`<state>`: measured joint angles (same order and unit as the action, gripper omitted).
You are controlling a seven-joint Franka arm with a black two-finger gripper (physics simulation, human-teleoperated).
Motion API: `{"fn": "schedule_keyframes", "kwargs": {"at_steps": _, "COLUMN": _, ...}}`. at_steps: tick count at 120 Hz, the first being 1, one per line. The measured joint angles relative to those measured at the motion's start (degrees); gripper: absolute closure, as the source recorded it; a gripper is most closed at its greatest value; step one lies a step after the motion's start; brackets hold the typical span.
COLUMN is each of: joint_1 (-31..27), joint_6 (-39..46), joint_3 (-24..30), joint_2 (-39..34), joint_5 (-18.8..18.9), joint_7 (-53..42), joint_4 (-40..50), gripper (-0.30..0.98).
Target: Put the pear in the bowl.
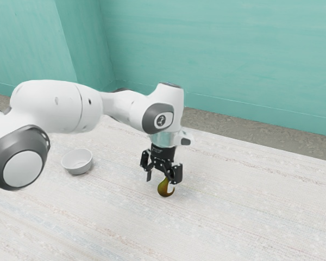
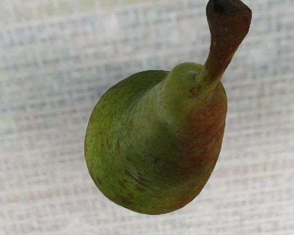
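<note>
Getting hold of the pear (image 1: 163,188) is, as I judge it, the step in hand, with placing it in the bowl (image 1: 79,165) left for afterwards. My single arm (image 1: 127,107) has its gripper (image 1: 160,180) just above the pear, which is on the table (image 1: 233,217). I see the fingers spread, one to each side, pinching nothing. In the exterior view the pear lies below the gap, closer to the finger on that view's right; whether it touches, I can't tell. Its long axis runs mostly up and down, with a lean: the wrist view has the stem (image 2: 228,41) rising toward my hand and slanting off to one side of the round body. So the next move calls for a small centring shift and a little more descent, I'd say, before closing across the body. Squeezing too high could slip off the narrow neck or tip the pear. The bowl sits well apart, toward the exterior view's left.
</note>
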<state>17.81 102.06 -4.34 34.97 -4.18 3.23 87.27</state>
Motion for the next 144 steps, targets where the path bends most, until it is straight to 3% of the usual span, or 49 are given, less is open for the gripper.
{"fn": "schedule_keyframes", "kwargs": {"at_steps": 25, "joint_1": 0.28, "joint_6": 20.71, "joint_3": 0.16, "joint_2": -3.29, "joint_5": 1.14, "joint_7": -1.86, "joint_4": 9.66, "gripper": 0.00}}
{"fn": "schedule_keyframes", "kwargs": {"at_steps": 52, "joint_1": 0.08, "joint_6": 32.17, "joint_3": 0.05, "joint_2": -5.22, "joint_5": -0.86, "joint_7": -4.07, "joint_4": 15.69, "gripper": 0.00}}
{"fn": "schedule_keyframes", "kwargs": {"at_steps": 76, "joint_1": 0.03, "joint_6": 36.35, "joint_3": 0.08, "joint_2": -5.48, "joint_5": -2.29, "joint_7": -5.44, "joint_4": 16.61, "gripper": 0.00}}
{"fn": "schedule_keyframes", "kwargs": {"at_steps": 105, "joint_1": 0.03, "joint_6": 37.78, "joint_3": 0.13, "joint_2": -5.57, "joint_5": -6.59, "joint_7": -6.63, "joint_4": 19.17, "gripper": 0.00}}
{"fn": "schedule_keyframes", "kwargs": {"at_steps": 144, "joint_1": 0.03, "joint_6": 38.36, "joint_3": 0.04, "joint_2": -8.66, "joint_5": -7.66, "joint_7": -7.53, "joint_4": 23.09, "gripper": 0.00}}
